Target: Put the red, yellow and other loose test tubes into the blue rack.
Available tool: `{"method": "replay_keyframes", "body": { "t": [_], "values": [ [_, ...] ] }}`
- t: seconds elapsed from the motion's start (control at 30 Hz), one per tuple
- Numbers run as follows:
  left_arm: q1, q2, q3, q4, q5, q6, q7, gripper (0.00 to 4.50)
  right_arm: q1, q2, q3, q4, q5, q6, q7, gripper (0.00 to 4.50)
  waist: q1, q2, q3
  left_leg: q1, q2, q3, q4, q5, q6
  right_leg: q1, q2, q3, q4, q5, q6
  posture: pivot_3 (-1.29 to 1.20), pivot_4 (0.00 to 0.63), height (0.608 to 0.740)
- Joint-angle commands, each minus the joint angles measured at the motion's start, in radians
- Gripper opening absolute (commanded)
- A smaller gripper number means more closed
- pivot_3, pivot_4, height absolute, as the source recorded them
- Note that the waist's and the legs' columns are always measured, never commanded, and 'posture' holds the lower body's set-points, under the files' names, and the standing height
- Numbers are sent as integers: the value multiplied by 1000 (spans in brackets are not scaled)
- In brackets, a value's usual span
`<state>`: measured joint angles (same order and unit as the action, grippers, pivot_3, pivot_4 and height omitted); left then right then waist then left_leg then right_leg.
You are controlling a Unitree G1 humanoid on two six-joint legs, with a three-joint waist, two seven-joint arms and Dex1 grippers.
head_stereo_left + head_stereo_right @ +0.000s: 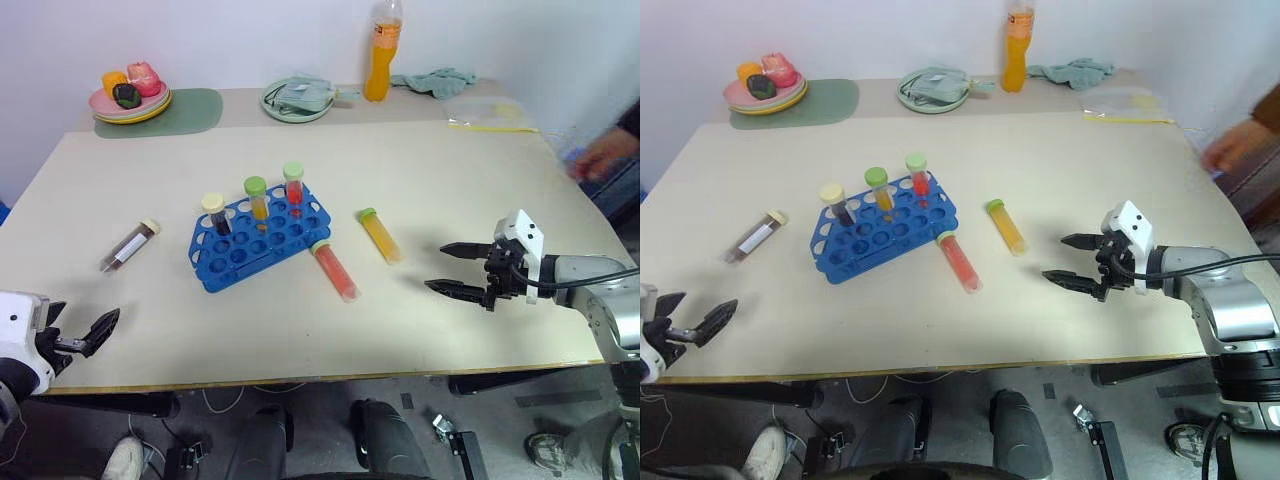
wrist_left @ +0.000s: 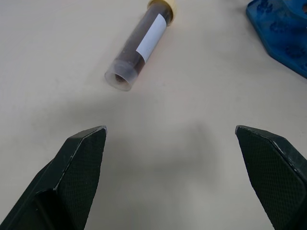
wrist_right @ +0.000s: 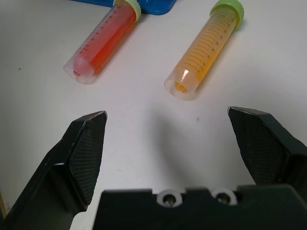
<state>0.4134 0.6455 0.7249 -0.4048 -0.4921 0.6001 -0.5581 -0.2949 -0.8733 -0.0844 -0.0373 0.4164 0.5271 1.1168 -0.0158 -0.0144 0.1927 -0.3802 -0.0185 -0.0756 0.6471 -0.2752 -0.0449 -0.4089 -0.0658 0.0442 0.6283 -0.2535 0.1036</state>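
The rack is set mid-tabletop with three tubes stood in it. One tube is laid toward the left edge, two more right of the rack. Plates and a bottle are kept along the far edge.

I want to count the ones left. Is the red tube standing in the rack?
No. The red tube lies flat on the table, touching the blue rack.

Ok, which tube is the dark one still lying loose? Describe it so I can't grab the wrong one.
Start at the blue rack in the middle of the table. On the rack's left side, apart from it, one tube lies flat by itself. It has brown contents, a white label and a pale yellow cap; the other two loose tubes are red and orange with green caps.
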Motion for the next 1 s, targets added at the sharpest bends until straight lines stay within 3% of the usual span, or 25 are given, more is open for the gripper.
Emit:
{"method": "replay_keyframes", "body": {
  "t": [0.03,0.3,0.5,0.63,0.73,1.0],
  "values": [
    [5,-5,21,-27,1,-14,7,4436,-30,6,-26,-25,16,2,-20,4500,0,0,0,0,0,0,0,0,0,0,0,0,0,0,0,0,150,740],
    [-14,-31,-15,-88,-43,-9,-7,4436,-94,55,-36,-119,63,148,-148,4500,2,0,0,0,0,0,0,0,0,0,0,0,0,0,0,0,150,740],
    [-16,-59,-177,-228,-116,-1,-68,4436,-171,60,-9,-350,205,481,-268,4500,3,0,0,-1,0,-2,0,0,0,0,-1,0,0,0,0,0,150,740],
    [-62,-47,-379,-248,-44,-47,-93,4436,-334,185,57,-451,292,896,-442,4500,-1,0,0,-2,0,-2,0,0,0,-1,-1,0,0,0,0,0,150,740],
    [-118,-46,-471,-227,-9,-59,-89,4436,-436,298,102,-406,295,1078,-601,4500,0,0,-1,-2,1,-2,0,0,0,-2,2,0,1,1,-2,0,150,740],
    [-134,-38,-603,-169,107,-167,-111,4436,-665,474,191,-8,529,1087,-1078,4500,-3,0,-1,-13,0,-1,0,0,0,-16,-1,2,4,4,1,0,150,740]
  ]
}}
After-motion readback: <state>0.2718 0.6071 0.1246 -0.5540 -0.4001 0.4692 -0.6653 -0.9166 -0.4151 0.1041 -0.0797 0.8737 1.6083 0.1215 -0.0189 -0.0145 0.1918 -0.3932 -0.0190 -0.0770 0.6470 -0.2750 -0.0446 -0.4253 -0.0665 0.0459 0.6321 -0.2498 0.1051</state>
